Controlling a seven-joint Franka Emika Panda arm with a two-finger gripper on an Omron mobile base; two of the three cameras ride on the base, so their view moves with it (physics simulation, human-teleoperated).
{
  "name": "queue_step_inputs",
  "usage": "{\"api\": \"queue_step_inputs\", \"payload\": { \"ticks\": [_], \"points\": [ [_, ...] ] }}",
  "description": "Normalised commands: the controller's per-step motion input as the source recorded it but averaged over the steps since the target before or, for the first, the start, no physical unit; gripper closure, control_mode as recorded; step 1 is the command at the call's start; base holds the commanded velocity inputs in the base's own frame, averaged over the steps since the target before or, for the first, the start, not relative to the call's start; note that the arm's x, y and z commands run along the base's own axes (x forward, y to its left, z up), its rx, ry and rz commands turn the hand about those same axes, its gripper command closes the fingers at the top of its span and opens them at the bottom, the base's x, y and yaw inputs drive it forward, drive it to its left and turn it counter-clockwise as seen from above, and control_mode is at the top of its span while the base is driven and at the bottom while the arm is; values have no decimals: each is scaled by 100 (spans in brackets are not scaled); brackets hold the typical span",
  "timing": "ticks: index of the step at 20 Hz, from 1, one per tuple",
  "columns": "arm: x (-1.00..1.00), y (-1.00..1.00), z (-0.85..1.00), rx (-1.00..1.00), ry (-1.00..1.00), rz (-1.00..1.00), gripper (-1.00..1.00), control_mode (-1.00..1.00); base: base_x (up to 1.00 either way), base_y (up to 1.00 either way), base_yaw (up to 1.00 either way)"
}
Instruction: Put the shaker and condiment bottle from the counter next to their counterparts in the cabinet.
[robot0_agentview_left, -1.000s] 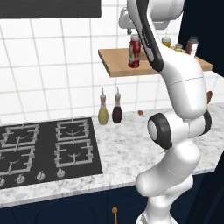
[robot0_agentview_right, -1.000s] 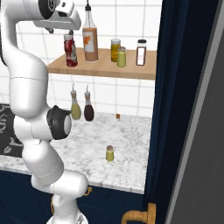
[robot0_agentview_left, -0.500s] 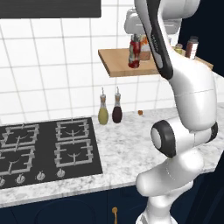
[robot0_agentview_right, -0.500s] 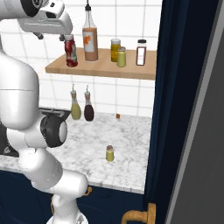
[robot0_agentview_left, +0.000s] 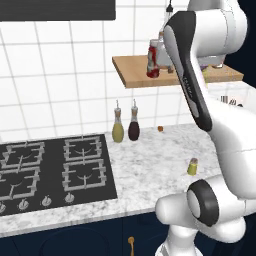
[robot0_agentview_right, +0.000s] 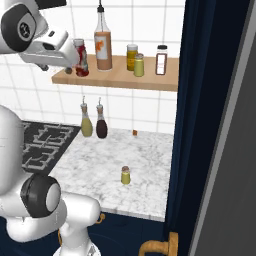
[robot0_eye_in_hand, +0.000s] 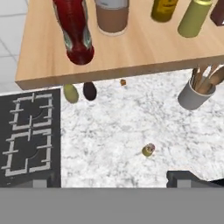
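The shelf (robot0_agentview_right: 150, 77) carried the red bottle (robot0_agentview_right: 81, 59), standing free just off the jaws, which looked open and empty. The shaker (robot0_agentview_right: 125, 175) sat on the surface (robot0_agentview_right: 150, 165) far below them. A careless pull-back might tip the bottle off the near edge

Olive bottle (robot0_agentview_left: 118, 131) and dark-brown bottle (robot0_agentview_left: 134, 127) side by side beside the stove (robot0_agentview_left: 50, 167) (utensil cup (robot0_eye_in_hand: 191, 95) nearby).
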Motion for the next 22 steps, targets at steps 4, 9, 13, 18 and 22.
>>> {"api": "queue_step_inputs", "payload": {
  "ticks": [4, 9, 13, 18, 22],
  "points": [
    [-83, -32, -90, -2, -23, -15, -100, -100, 0, 0, 0],
    [-80, -25, -96, -6, -15, -7, -100, -100, 0, 0, 0],
    [-62, -34, -77, -1, -2, 0, -100, -100, 0, 0, 0],
    [-14, -16, -54, 0, -1, -5, -100, -100, 0, 0, 0],
    [0, -14, -45, 0, 0, -7, -100, -100, 0, 0, 0]
  ]
}}
